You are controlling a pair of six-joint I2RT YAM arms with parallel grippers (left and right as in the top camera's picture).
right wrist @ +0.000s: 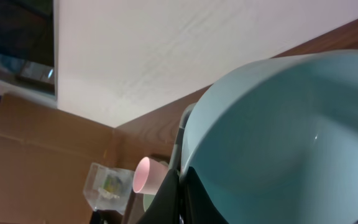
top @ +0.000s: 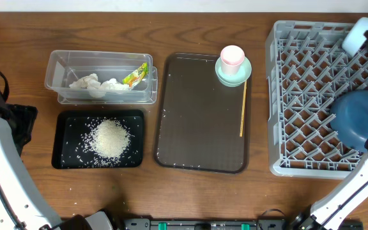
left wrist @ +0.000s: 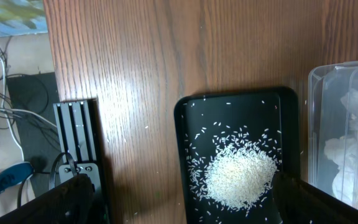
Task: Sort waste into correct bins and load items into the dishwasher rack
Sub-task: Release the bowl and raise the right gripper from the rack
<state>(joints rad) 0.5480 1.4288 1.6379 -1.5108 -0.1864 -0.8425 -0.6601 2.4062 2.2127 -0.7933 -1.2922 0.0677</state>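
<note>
1. Dishwasher rack (top: 299,96): stiff grey lattice.
2. Dark blue bowl (top: 356,118): inside rack, right side; weighty, slick.
3. Small light blue bowl (top: 361,33): over rack's far-right corner, R gripper (right wrist: 182,186) apparently clamped on rim; light, rigid.
4. Pink cup (top: 232,56) on mint green dish (top: 243,75), just left of rack: tippy; pinch wall.
5. Wooden stick (top: 242,108), left of rack: thin; take mid-length.
6. L gripper (left wrist: 182,186): wide open, empty.

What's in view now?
rack: one, grey, right.
large bowl: one, dark blue, in rack.
small bowl: one, light blue, above rack.
serving tray: one, brown, centre.
dish: one, mint, on serving tray.
cup: one, pink, on dish.
stick: one, wooden, on serving tray.
tub: one, clear, far left.
tissue wads: several, white, in tub.
wrapper: one, green-yellow, in tub.
black tray: one, near left.
rice: pile, white, in black tray.
left tool: open, facing rice.
right tool: shut on small bowl.
</note>
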